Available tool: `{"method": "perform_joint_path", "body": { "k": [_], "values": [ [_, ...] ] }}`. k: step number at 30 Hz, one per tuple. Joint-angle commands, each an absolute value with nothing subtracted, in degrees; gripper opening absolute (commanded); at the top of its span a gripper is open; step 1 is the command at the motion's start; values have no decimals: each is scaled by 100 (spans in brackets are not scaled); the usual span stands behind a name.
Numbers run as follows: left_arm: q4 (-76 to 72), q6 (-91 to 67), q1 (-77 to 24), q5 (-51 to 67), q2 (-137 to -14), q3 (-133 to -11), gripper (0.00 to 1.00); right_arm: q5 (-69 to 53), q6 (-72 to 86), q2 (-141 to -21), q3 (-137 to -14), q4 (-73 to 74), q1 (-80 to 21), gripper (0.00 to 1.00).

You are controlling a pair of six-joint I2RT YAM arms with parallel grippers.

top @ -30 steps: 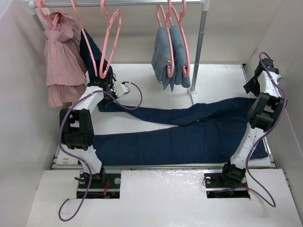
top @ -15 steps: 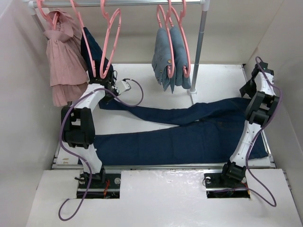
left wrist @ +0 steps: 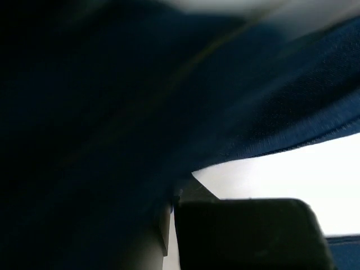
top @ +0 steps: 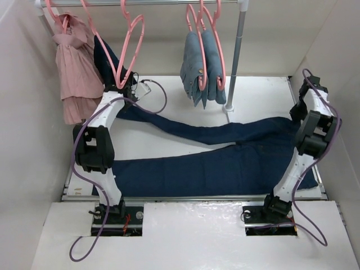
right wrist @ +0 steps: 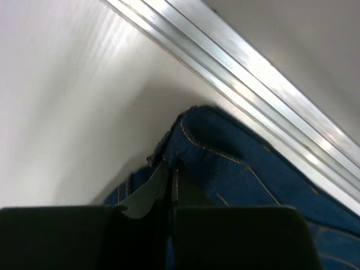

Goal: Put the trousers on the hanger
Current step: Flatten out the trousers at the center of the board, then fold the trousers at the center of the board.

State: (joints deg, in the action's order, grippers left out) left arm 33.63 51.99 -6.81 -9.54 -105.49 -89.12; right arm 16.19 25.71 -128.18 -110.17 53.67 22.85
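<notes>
The dark navy trousers lie spread on the white table, waist at the right, legs running left. My left gripper is shut on the end of the far leg and holds it up just below an empty pink hanger on the rail. In the left wrist view dark denim fills the frame above my closed fingers. My right gripper is at the table's far right. Its jaws are shut on the stitched waist corner.
Paler grey-blue jeans hang on pink hangers at centre. A pink dress and another dark navy garment hang at the left. The rail's post stands behind the trousers. A metal rail and walls close both sides.
My right gripper has shut on the waist corner; it was open before. The left arm has lifted the leg end slightly up and back toward the hanger.
</notes>
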Motion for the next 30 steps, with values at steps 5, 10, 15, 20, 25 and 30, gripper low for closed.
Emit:
{"method": "perform_joint_path", "body": {
  "k": [5, 10, 15, 20, 25, 30],
  "values": [
    [3946, 4579, -686, -1564, -9277, -8984, 0, 2601, 2924, -9103, -8581, 3511, 2522, 0],
    [3779, 4755, -825, -1942, -7974, -7526, 0, 2611, 3454, -8008, -7112, 3067, 2979, 0],
    [3779, 4702, -879, -2048, -6927, -6233, 0, 3005, 3840, -7533, -6190, 3243, 3419, 0],
    [4086, 4562, -879, -1724, -6074, -5757, 0, 3155, 4517, -7119, -5766, 3541, 3471, 0],
    [4675, 4894, -932, -1003, -5222, -5283, 0, 2866, 4975, -6926, -5460, 4025, 3778, 0],
    [4746, 5150, -984, -677, -4421, -5089, 0, 3049, 5168, -6697, -5519, 4499, 3937, 0]
  ]
}}
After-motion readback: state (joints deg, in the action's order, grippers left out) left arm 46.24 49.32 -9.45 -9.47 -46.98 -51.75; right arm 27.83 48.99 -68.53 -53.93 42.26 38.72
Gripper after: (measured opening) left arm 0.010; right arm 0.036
